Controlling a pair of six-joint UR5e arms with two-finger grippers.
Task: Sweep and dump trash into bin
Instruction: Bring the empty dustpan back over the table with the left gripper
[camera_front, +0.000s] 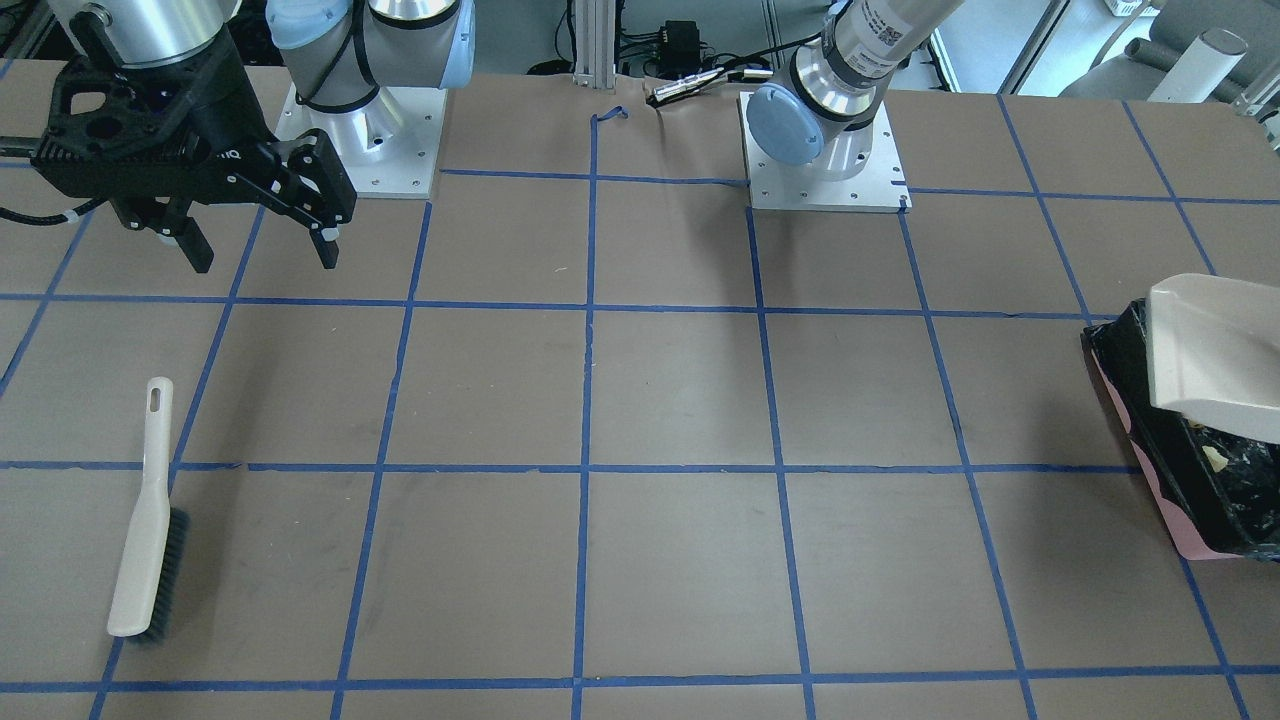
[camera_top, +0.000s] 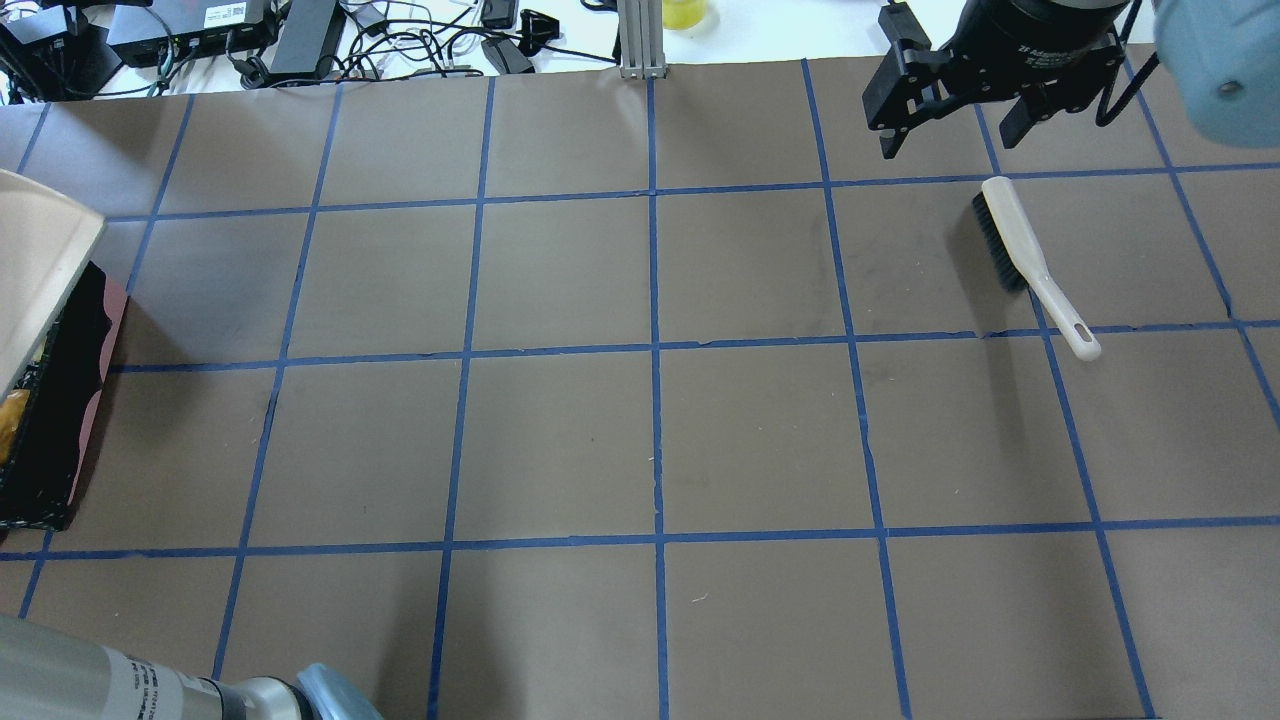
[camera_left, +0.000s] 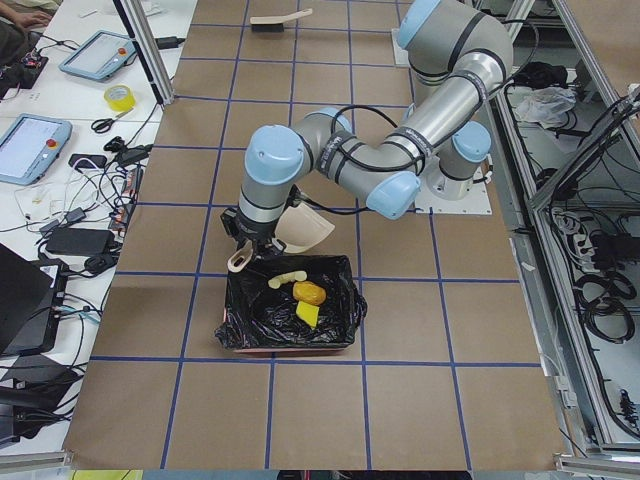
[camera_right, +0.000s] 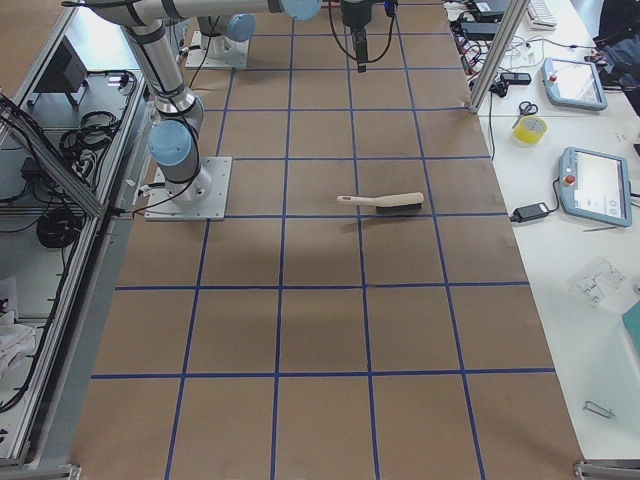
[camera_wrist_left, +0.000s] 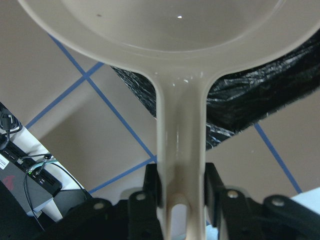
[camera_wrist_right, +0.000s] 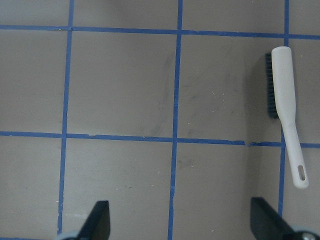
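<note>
The bin (camera_left: 335, 330), pink with a black bag liner, stands at the table's left end; it also shows in the front view (camera_front: 1165, 510) and the overhead view (camera_top: 60, 400). Inside it lie the orange-brown lump (camera_left: 309, 293), the yellow sponge block (camera_left: 308, 314) and the pale half-ring slice (camera_left: 285, 279). My left gripper (camera_wrist_left: 181, 195) is shut on the handle of the beige dustpan (camera_wrist_left: 170, 30) and holds it tilted over the bin's edge (camera_front: 1210, 345). My right gripper (camera_front: 264, 258) is open and empty, above the table.
The beige hand brush (camera_top: 1020, 245) lies on the table on the robot's right side, below and beside my right gripper (camera_wrist_right: 180, 225); it also shows in the front view (camera_front: 145, 520). Blue tape lines grid the brown tabletop. Cables and devices lie beyond the far edge.
</note>
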